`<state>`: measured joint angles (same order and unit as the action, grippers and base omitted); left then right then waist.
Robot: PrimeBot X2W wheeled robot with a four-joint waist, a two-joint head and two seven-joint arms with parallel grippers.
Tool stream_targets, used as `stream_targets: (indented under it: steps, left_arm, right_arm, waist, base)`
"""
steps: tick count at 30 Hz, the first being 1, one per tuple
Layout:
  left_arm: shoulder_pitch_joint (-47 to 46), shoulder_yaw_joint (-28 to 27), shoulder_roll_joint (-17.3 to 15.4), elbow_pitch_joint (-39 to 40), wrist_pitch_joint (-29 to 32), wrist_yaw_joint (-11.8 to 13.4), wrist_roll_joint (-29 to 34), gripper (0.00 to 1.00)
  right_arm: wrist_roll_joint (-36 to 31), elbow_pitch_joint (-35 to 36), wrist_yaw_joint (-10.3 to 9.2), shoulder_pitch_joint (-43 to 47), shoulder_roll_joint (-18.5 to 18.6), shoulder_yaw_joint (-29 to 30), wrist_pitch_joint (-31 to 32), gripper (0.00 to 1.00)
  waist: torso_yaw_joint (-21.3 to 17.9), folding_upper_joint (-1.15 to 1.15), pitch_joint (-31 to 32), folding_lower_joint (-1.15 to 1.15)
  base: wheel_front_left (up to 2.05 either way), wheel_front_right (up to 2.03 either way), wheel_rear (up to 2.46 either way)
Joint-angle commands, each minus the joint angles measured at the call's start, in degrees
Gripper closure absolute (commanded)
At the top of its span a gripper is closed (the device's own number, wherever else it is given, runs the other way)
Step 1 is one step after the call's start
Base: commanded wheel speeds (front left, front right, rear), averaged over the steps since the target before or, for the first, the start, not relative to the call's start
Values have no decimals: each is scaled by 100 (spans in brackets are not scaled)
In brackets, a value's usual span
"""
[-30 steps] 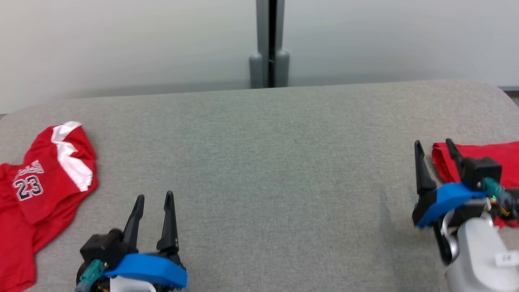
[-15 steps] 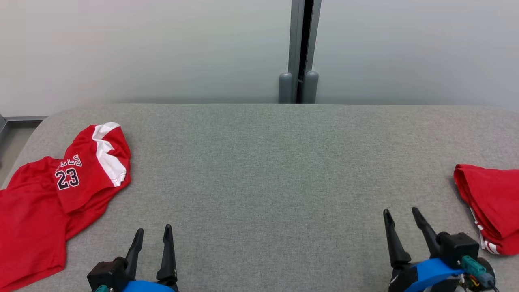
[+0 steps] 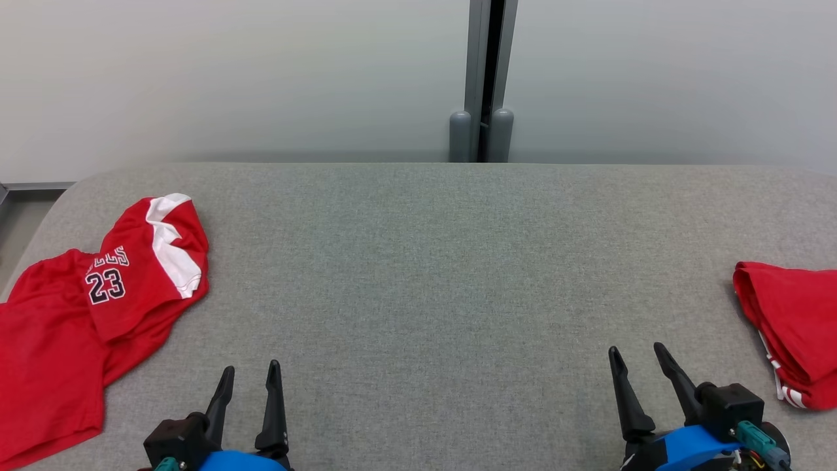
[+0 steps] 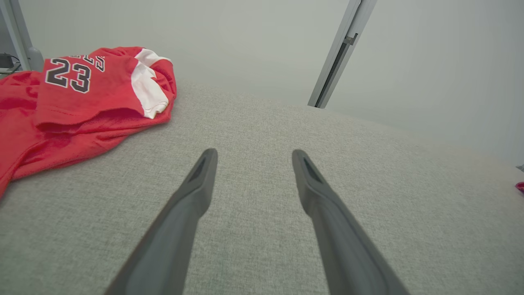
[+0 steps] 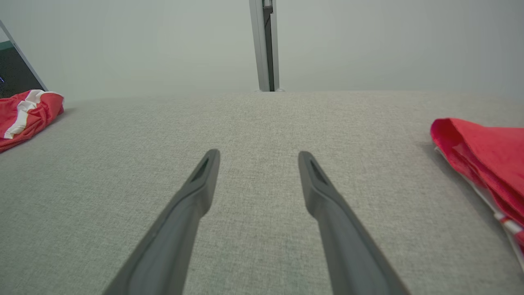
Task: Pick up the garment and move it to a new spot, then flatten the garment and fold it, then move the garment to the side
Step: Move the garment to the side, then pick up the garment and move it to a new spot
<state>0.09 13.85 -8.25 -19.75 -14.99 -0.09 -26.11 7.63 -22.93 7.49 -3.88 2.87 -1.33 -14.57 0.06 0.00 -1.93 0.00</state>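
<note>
Leftward, red jersey point(image 3: 131, 275) reading "23"; left pincer point(image 3: 250, 367), right pincer point(image 3: 635, 348), both spread, empty

A grey, cloth-covered surface point(image 3: 444, 261) with rounded far corners is seen. At its left end a red jersey point(image 3: 98, 307) is laid in loose folds, with a white panel and the number 23 turned up. At the right end a red garment point(image 3: 794, 320) is laid folded, well apart from the jersey.
</note>
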Motion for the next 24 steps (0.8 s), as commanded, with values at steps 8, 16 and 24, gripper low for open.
stream_targets:
  steps: [8, 16, 24]
  left_arm:
    - [-83, -45, 64, -66, -27, -96, 104, 0]
    - [-176, -43, 149, -129, -26, -170, 140, 0]
    - [-159, -146, 154, -137, -21, -167, 159, 0]
  right_arm:
    - [-62, 11, 0, 77, 5, 80, -41, 0]
    - [-212, 134, 0, 112, 3, 250, -45, 0]
    - [-218, 232, 0, 154, 3, 187, 33, 0]
  waist:
    - [54, 0, -2, 0]
    - [627, 0, 15, 0]
    - [1807, 0, 99, 0]
  base:
    - [0, 0, 0]
    - [0, 0, 0]
    - [0, 0, 0]
